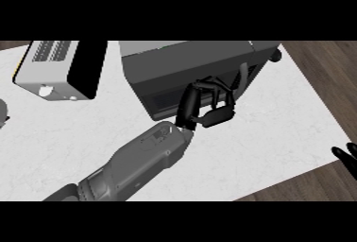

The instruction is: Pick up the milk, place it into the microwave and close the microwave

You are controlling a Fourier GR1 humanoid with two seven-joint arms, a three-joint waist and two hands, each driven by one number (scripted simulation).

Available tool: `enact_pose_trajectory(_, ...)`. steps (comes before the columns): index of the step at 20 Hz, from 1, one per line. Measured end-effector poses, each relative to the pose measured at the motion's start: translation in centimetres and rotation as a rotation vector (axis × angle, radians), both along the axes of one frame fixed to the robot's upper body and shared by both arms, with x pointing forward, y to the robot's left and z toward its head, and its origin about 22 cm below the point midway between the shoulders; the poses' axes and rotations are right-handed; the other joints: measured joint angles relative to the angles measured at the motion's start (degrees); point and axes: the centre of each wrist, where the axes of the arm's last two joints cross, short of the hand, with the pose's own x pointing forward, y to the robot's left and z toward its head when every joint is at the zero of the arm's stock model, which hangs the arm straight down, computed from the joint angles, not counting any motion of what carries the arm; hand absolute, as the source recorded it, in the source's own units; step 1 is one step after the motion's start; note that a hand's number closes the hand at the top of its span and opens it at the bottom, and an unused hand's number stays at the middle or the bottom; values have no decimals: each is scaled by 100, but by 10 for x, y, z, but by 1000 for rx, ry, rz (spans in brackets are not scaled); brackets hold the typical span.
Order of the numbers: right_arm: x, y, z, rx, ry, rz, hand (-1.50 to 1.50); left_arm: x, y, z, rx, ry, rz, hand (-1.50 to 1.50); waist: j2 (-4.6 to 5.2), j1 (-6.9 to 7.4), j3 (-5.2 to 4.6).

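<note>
The dark grey microwave (188, 59) stands at the back middle of the white counter (279, 123). Its door (164, 97) faces me and looks shut or nearly shut, with a handle bar (245, 75) at its right side. My left hand (216, 113) rests against the door's right part, at the lower part of the handle, fingers (209, 86) curled. No milk shows anywhere; the microwave's inside is hidden. My right hand (345, 158) rests at the right edge, fingers up.
A light grey appliance (52, 71) with a black front panel stands at the back left. A dark object (4, 113) pokes in at the left edge. The counter's right edge runs diagonally, with wooden floor (327, 85) beyond it.
</note>
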Motion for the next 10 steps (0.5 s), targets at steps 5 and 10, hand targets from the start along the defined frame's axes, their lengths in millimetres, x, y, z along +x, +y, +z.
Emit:
enact_pose_trajectory(5,0,1,2,4,-1,12,-150,0,0,-1,-12,-16,15,150,16,-34,4)
enact_pose_trajectory(10,0,2,6,3,-4,23,-150,0,0,-2,-17,-29,21,150,25,-46,4)
